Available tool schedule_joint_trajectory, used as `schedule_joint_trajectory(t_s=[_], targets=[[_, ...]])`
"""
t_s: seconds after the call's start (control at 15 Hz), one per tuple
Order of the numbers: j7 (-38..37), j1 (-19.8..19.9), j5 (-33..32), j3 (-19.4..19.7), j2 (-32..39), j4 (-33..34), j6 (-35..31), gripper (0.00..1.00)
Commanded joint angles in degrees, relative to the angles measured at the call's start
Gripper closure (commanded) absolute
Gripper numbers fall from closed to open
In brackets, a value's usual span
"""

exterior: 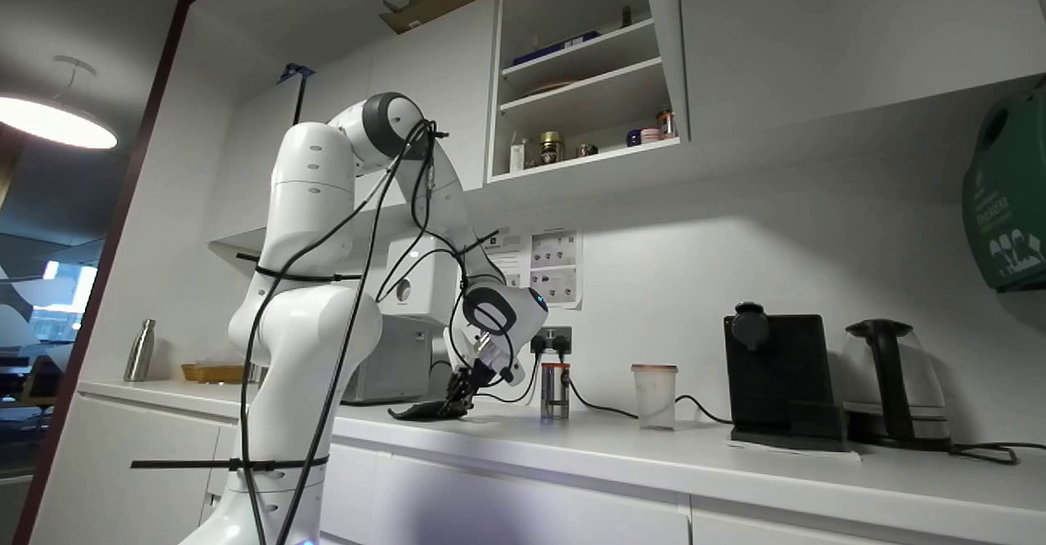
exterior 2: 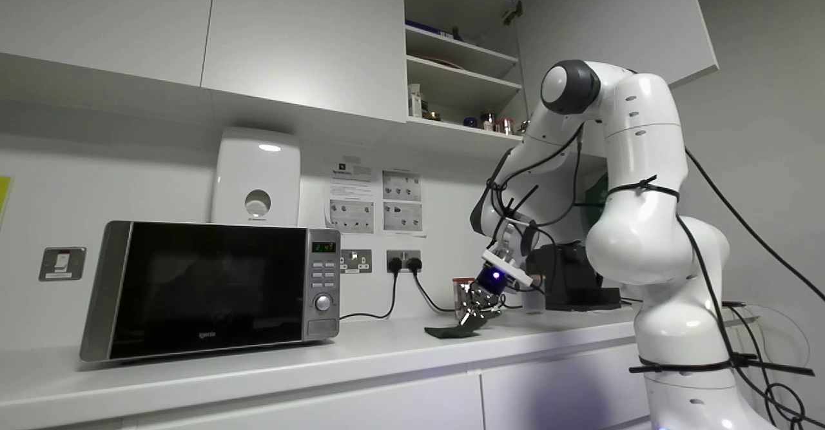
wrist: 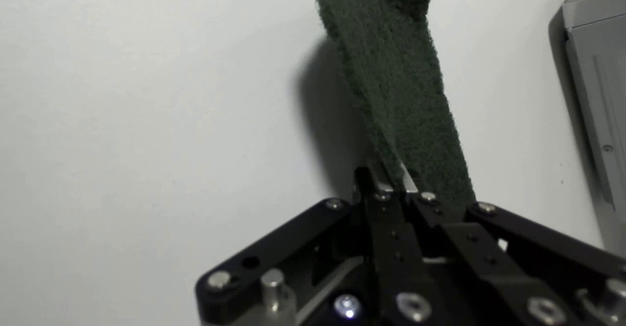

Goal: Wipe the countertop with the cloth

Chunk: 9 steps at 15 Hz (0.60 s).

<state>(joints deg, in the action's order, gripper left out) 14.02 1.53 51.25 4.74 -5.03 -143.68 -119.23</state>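
Note:
The cloth point(wrist: 411, 86) is a dark green, limp, fuzzy strip in the wrist view. It shows as a thin dark sliver low over the countertop in both exterior views point(exterior: 426, 412) point(exterior 2: 448, 332). The gripper point(wrist: 398, 182) is shut on the cloth's near part, with its fingertips pinching a fold. The gripper also shows in both exterior views point(exterior: 459, 398) point(exterior 2: 475, 314), tilted down just above the worktop. The white countertop point(exterior: 588, 451) runs across both exterior views point(exterior 2: 387, 356) and fills the wrist view point(wrist: 171, 120). The cloth's far end seems to touch it; a shadow lies beside the cloth.
The microwave point(exterior 2: 213, 291) stands near the cloth; its side edges the wrist view point(wrist: 596, 72). A red-lidded canister point(exterior: 555, 394) and a plastic tub point(exterior: 655, 398) stand by the wall. A black coffee machine point(exterior: 776, 373) and kettle point(exterior: 899, 381) stand further along. Power cables point(exterior: 605, 404) lie behind.

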Motion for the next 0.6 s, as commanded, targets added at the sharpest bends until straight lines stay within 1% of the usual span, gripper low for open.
schedule_joint_trajectory(t_s=[0.0, 0.13, 0.27, 0.53], targets=[[-6.9, 0.3, -9.0, -1.6, 0.4, 2.5, -1.3, 0.99], [-11.4, 0.2, -16.9, -2.3, 0.3, 3.1, -2.8, 0.99], [-15.1, 0.7, -24.5, -2.3, 0.2, 4.1, -3.0, 0.99], [-21.8, 2.6, -37.3, -0.9, -0.8, 4.8, -4.7, 0.99]])
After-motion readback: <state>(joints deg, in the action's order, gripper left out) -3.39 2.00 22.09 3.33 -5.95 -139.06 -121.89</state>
